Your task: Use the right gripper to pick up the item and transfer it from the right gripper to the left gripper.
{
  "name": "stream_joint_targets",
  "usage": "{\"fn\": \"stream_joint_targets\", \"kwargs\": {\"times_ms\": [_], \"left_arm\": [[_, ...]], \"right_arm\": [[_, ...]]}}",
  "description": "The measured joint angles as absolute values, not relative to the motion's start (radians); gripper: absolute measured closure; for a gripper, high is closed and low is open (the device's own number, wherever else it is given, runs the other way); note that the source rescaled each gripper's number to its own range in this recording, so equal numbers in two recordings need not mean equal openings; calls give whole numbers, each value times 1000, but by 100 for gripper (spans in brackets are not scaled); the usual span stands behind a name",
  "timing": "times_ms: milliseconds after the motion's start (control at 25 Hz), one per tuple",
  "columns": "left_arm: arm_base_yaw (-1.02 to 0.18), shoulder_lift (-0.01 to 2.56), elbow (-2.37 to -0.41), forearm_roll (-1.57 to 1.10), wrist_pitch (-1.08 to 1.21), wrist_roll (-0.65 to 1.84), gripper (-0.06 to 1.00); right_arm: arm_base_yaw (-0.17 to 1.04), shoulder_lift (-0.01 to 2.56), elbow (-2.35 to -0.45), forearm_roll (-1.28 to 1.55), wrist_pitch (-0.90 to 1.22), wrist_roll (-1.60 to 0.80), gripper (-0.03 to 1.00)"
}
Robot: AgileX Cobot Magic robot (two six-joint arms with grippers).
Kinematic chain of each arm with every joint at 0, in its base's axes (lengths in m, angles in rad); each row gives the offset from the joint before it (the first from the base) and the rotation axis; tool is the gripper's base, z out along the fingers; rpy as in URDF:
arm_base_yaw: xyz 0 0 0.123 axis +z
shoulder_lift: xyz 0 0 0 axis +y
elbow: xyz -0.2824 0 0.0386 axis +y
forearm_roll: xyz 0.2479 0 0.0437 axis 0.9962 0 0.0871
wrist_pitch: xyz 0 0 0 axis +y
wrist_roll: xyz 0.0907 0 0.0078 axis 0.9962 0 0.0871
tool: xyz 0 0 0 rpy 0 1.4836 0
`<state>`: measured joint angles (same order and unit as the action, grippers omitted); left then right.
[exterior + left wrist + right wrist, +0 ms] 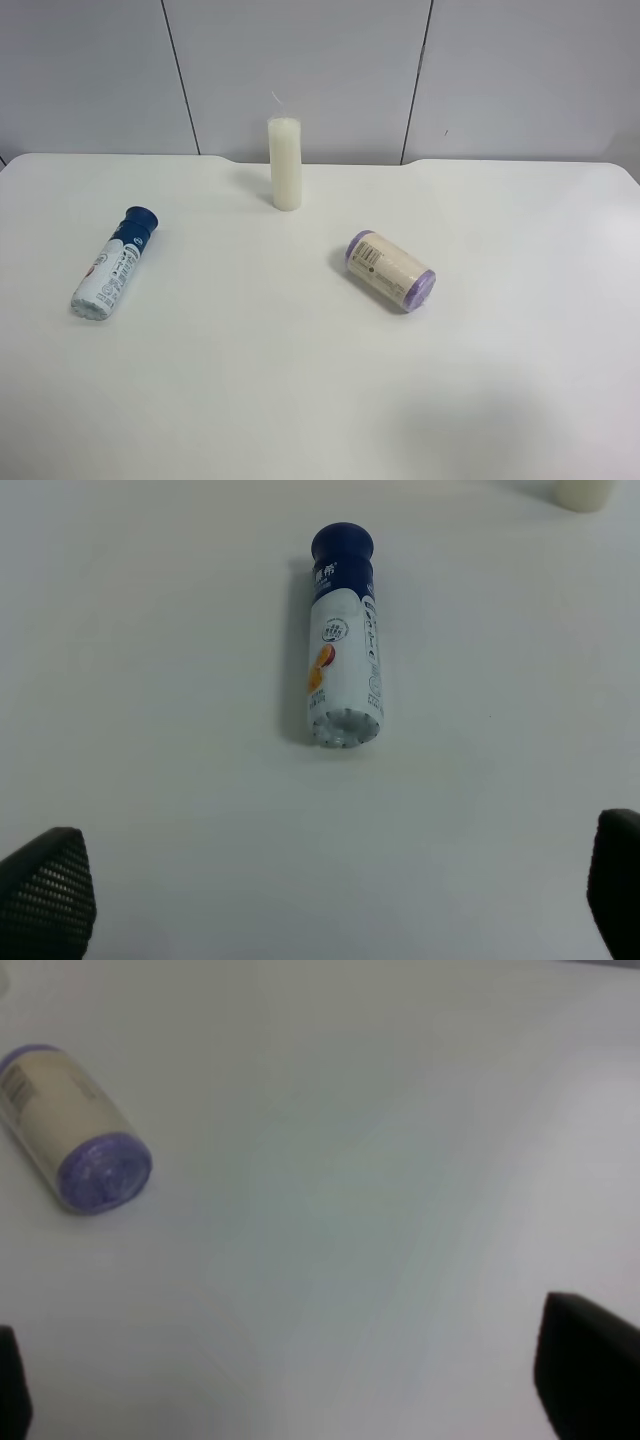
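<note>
Hovering both hands wide open and empty, my right hand (290, 1385) far from the bottle (344, 640) lying flat on the surface (300, 380).

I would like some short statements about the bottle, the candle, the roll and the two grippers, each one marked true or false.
1. The bottle lies on its side on the table. True.
2. The candle lies flat. False: it stands upright.
3. The right gripper holds the bottle. False: its fingers are wide apart with only bare table between them; the right wrist view shows the roll nearby, not the bottle.
4. The roll lies on its side, apart from the candle. True.
5. The left gripper is shut. False: its fingers are spread wide, with the bottle lying ahead of them, untouched.
</note>
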<state>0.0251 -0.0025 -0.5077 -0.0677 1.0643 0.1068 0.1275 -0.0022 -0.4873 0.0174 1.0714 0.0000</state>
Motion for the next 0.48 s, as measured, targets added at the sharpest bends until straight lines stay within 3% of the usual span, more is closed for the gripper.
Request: {"fn": "stream_joint_targets", "kwargs": {"times_ms": [480], "left_arm": [[25,-3,-508,-68,1064,107,-6]], "right_arm": [[128,-2,-487,17,1071,0,-2]]}}
